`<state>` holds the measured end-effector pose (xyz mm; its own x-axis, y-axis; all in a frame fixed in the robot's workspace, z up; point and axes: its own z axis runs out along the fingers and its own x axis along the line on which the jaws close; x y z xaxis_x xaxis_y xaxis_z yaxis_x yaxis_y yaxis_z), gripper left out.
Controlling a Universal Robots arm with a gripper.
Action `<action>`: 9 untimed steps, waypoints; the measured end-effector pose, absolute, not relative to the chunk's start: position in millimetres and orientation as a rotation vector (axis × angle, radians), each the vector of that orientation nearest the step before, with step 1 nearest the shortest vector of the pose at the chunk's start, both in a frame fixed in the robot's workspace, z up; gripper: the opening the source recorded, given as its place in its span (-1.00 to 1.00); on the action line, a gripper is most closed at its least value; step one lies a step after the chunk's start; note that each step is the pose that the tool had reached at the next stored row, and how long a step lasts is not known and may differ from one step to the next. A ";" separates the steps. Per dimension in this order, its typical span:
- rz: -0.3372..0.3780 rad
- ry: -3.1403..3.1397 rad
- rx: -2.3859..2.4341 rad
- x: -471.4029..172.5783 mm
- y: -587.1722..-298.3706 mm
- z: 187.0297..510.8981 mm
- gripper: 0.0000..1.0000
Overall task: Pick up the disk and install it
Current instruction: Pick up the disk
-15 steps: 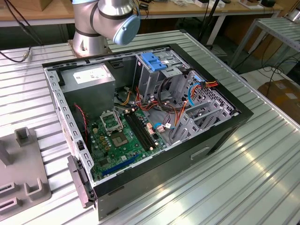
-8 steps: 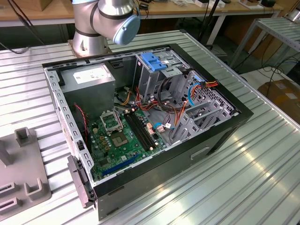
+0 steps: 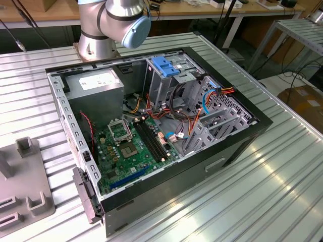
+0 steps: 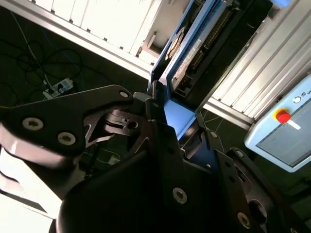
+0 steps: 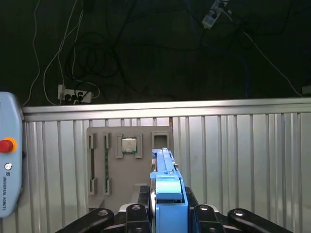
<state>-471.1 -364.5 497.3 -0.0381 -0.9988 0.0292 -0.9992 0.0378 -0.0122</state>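
Observation:
My gripper (image 5: 167,206) is shut on the disk (image 5: 166,187). In the first wrist view the disk is seen edge-on, with its blue rail standing up between the black fingers (image 5: 138,211). In the second wrist view the disk (image 4: 187,53) shows a dark face, a white label and blue edges, and it reaches out past the gripper (image 4: 170,119). It hangs above a ribbed metal table, over a grey fixture plate (image 5: 114,167). The open computer case (image 3: 237,138) lies on the table in the exterior view, with a metal drive cage (image 3: 164,83) topped by a blue latch (image 3: 165,65).
A chip (image 5: 129,144) sits in the fixture plate. A teach pendant (image 5: 8,165) with a red button lies at the table edge. Inside the case are a grey power-supply box (image 3: 96,84), a green motherboard (image 3: 128,151) and loose cables. The arm's base (image 3: 108,22) stands behind the case.

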 end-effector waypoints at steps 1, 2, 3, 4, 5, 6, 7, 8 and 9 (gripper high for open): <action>0.045 -2.254 2.170 -471.1 -364.5 497.4 -0.26; 0.045 -2.254 2.170 -471.1 -364.6 497.3 -0.26; 0.045 -2.254 2.170 -471.1 -364.6 497.3 -0.26; 0.045 -2.254 2.170 -471.0 -364.6 497.3 -0.26; 0.045 -2.254 2.170 -470.2 -364.7 497.3 -0.26; 0.045 -2.254 2.171 -468.2 -364.6 497.2 -0.26; 0.045 -2.254 2.170 -465.6 -364.6 497.3 -0.26; 0.045 -2.254 2.170 -461.8 -364.6 497.2 -0.26; 0.045 -2.254 2.170 -458.3 -364.6 497.0 -0.26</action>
<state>-458.3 -364.6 497.0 -0.0381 -0.9989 0.0285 -0.9992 0.0378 -0.0123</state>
